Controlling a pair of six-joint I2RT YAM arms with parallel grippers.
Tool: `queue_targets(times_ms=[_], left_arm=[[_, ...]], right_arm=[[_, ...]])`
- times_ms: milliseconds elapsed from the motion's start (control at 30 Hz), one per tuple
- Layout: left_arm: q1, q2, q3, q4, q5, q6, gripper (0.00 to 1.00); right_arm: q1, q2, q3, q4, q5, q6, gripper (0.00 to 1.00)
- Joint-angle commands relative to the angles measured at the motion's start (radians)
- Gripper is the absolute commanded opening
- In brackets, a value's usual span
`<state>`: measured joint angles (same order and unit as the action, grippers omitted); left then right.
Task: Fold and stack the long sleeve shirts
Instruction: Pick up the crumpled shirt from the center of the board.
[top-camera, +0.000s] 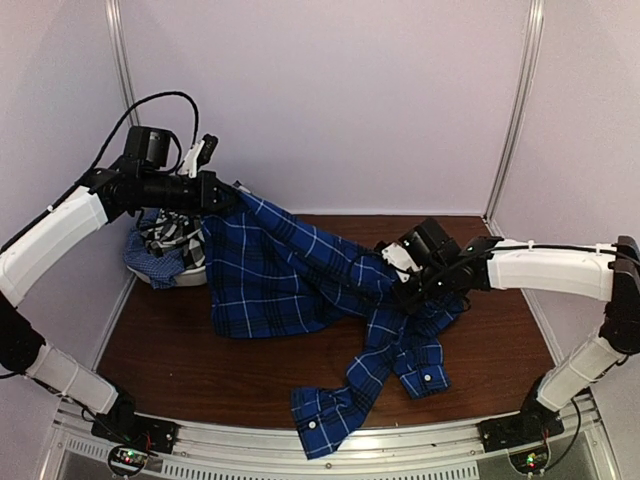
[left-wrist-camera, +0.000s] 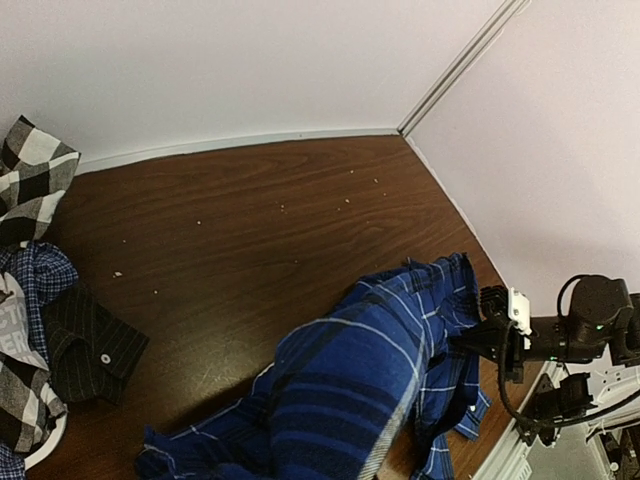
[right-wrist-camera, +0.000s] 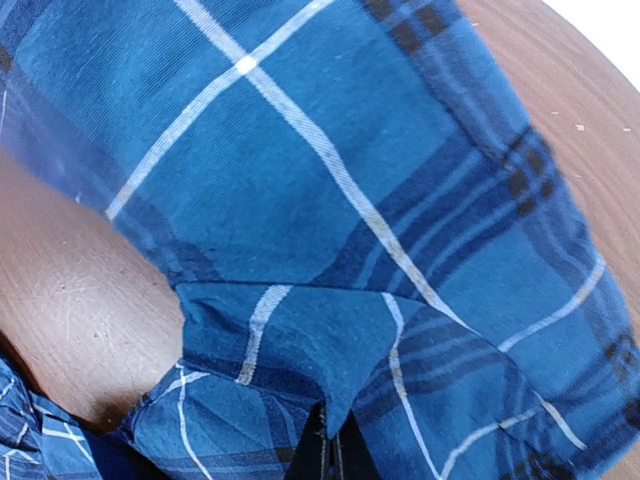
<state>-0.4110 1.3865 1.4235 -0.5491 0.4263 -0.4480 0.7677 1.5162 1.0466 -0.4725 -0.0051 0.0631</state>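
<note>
The royal-blue plaid shirt (top-camera: 280, 270) is held by both grippers, with its sleeves trailing on the brown table (top-camera: 180, 350) toward the front edge. My left gripper (top-camera: 222, 196) is raised at the back left and shut on the shirt's upper edge. Its fingers are hidden under the cloth (left-wrist-camera: 350, 390) in the left wrist view. My right gripper (top-camera: 405, 288) is at the centre right, shut on a fold of the same shirt (right-wrist-camera: 330, 250). Its black fingertips (right-wrist-camera: 345, 462) pinch the cloth at the bottom of the right wrist view.
A pile of other shirts (top-camera: 165, 245) lies at the back left below my left arm: black-and-white plaid (left-wrist-camera: 30, 180), pale-blue check (left-wrist-camera: 40, 270) and dark pinstripe (left-wrist-camera: 85, 345). White walls enclose the table. One cuff (top-camera: 318, 422) hangs over the metal front rail.
</note>
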Motion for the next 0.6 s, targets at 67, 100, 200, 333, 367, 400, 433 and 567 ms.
queue_targets(times_ms=[67,100,200,333,367,400,433,567], left_arm=[[0.007,-0.039,-0.015,0.023,-0.041,0.067,0.00],[0.008,-0.047,-0.024,0.023,-0.048,0.073,0.00],[0.008,-0.076,-0.058,0.046,-0.053,0.080,0.00],[0.008,-0.109,-0.051,0.077,-0.040,0.078,0.00],[0.008,-0.114,-0.036,0.083,-0.043,0.075,0.00],[0.008,-0.120,-0.017,0.089,-0.047,0.075,0.00],[0.008,-0.123,0.003,0.094,-0.051,0.075,0.00],[0.007,-0.125,0.072,0.100,-0.040,0.078,0.00]], right_arm=[[-0.003,-0.200,0.096,-0.139,0.167,0.020,0.00],[-0.004,-0.231,0.123,-0.157,0.187,0.022,0.00],[-0.005,-0.306,0.247,-0.207,0.267,0.023,0.00],[-0.008,-0.330,0.424,-0.263,0.389,-0.003,0.00],[-0.008,-0.324,0.462,-0.275,0.399,-0.016,0.00],[-0.009,-0.312,0.502,-0.294,0.406,-0.021,0.00],[-0.008,-0.295,0.540,-0.310,0.412,-0.024,0.00],[-0.010,-0.249,0.682,-0.360,0.420,-0.027,0.00]])
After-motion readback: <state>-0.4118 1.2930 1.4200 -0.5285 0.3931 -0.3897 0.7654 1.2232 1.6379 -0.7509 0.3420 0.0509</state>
